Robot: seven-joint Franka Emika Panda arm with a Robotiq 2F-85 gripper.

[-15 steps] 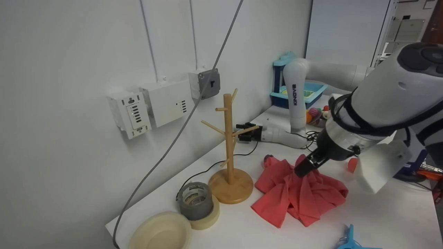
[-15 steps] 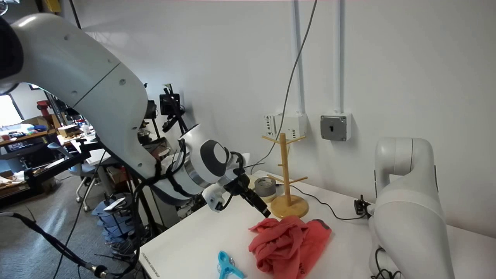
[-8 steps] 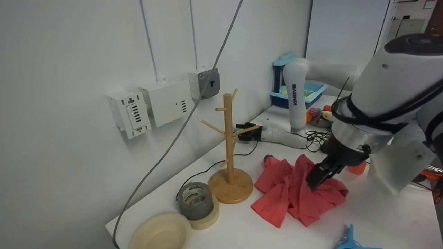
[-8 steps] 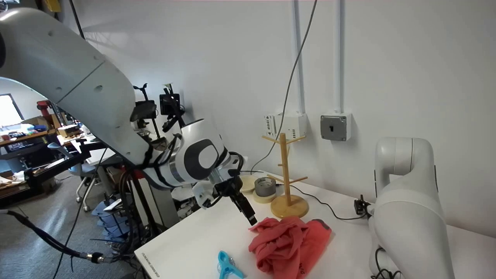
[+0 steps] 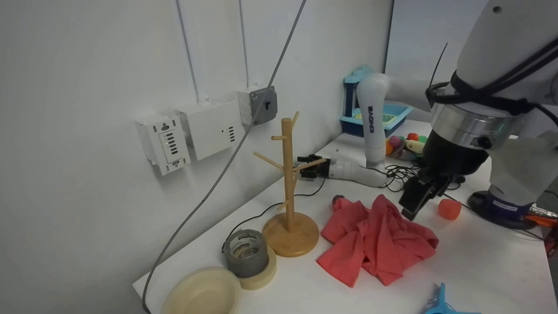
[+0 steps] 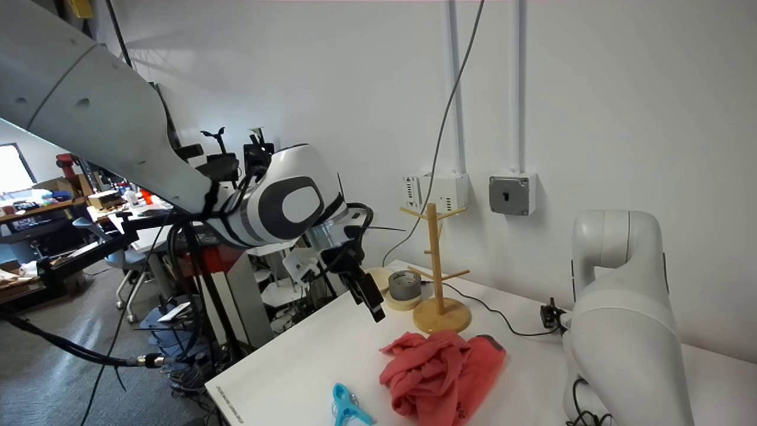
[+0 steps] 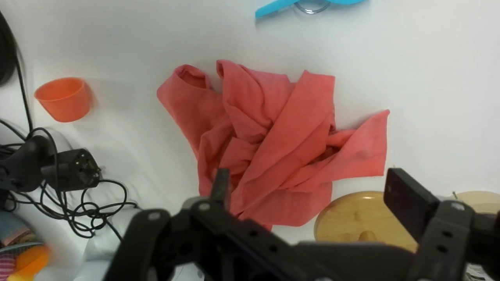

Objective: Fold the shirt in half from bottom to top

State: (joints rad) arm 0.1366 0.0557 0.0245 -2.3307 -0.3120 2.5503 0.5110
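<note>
The coral-red shirt (image 5: 379,244) lies crumpled in folds on the white table, and it also shows in an exterior view (image 6: 434,373). In the wrist view the shirt (image 7: 289,125) sits in the middle, with one corner stretching right toward the mug stand. My gripper (image 7: 308,175) is open, its two black fingers wide apart with nothing between them. In an exterior view the gripper (image 5: 410,208) hangs above the shirt's edge. In an exterior view the gripper (image 6: 377,313) is raised over the table, apart from the shirt. The fingers hide a small lower part of the shirt in the wrist view.
A wooden mug stand (image 5: 291,237) stands close beside the shirt. Tape rolls (image 5: 246,259) and a pale bowl (image 5: 202,294) are beyond it. A blue clamp (image 6: 349,405), an orange cup (image 7: 64,99), loose black cables (image 7: 86,212) and a second arm (image 6: 627,331) surround the shirt.
My gripper has moved back from over the shirt toward the orange cup's side and then risen. The wrist has turned more upright. The shirt has not visibly moved.
</note>
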